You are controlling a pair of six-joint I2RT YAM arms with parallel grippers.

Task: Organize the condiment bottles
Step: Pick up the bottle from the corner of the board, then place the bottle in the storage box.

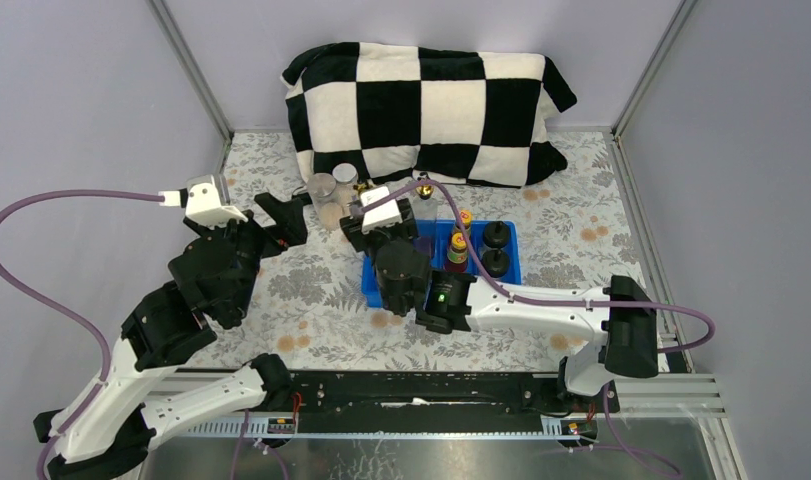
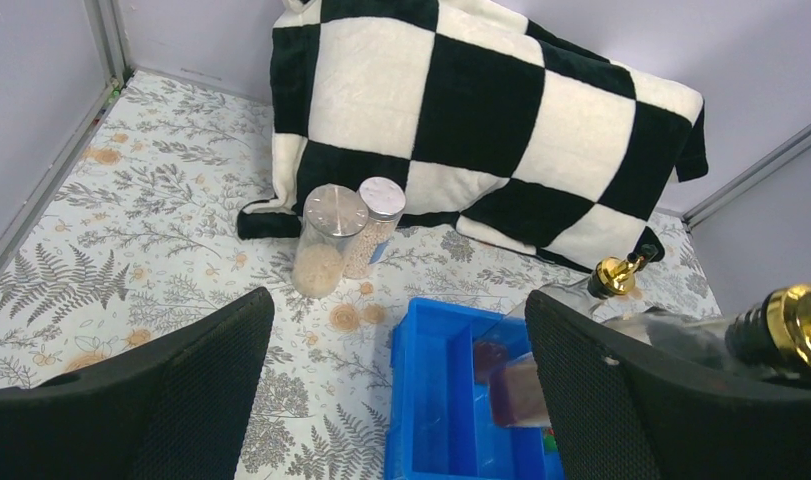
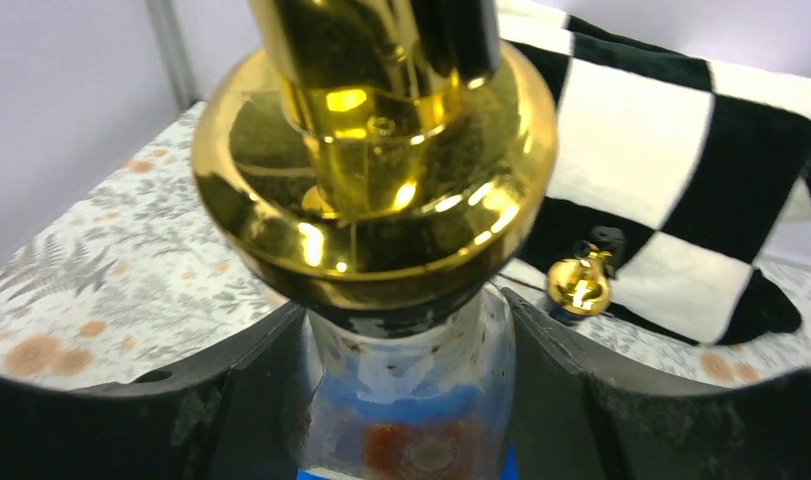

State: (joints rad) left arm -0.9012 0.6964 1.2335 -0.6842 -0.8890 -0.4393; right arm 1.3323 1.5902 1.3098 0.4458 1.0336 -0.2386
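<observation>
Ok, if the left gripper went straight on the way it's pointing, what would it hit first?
Probably the checkered pillow, lying ahead of its open fingers; the two grey-lidded jars stand below its path, though depth is unclear.

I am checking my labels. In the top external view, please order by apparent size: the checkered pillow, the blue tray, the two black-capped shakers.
1. checkered pillow
2. blue tray, only partly visible
3. black-capped shakers: both look alike, so tied

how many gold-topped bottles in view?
2. The first bottle is clamped in the right gripper over the blue tray; the second bottle stands beyond it, by the tray's far edge. The arm may hide more.
</observation>
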